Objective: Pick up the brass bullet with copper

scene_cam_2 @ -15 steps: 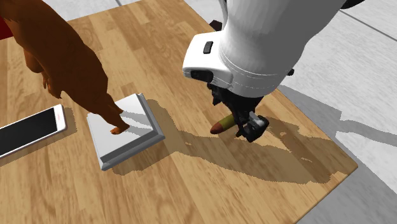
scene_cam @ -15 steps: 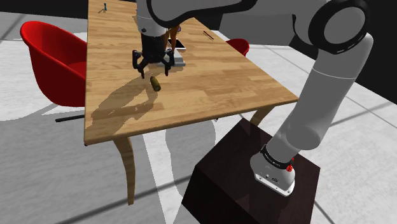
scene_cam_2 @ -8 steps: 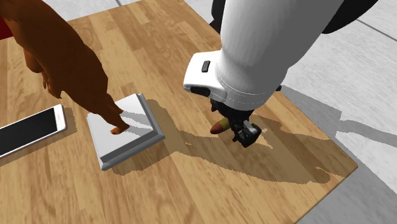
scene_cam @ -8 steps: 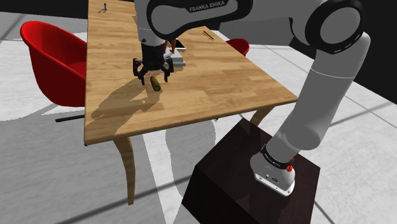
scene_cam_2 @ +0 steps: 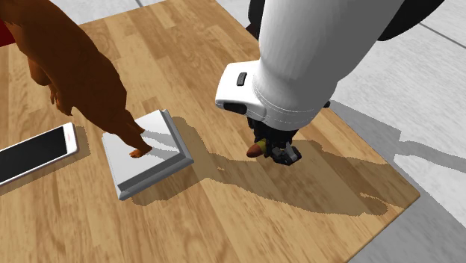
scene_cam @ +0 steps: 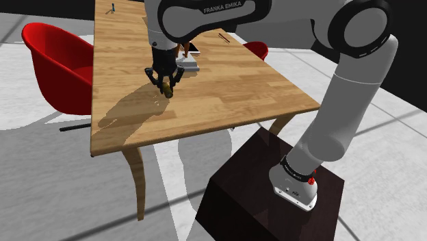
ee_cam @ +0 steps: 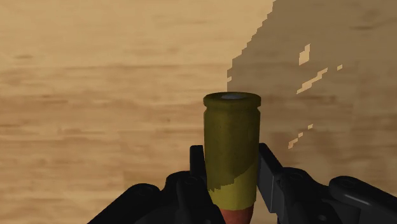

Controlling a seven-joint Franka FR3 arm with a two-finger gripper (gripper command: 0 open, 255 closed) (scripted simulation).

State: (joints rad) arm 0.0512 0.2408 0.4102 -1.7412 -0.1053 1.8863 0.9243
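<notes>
Wrist view: fingers (ee_cam: pixel 268 170) pinching brass bullet (ee_cam: pixel 232 146) from both sides; copper tip nearest the palm, flat base pointing away; wooden bench (ee_cam: pixel 95 95) beyond the fingers.

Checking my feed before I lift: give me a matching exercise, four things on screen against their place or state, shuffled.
1 bullet
2 phone
3 brown figure
4 chair

A red, beside the table
B clasped by the pincer
C standing on the grey slab
D lying flat on the table

Pairs: 1-B, 2-D, 3-C, 4-A
</notes>
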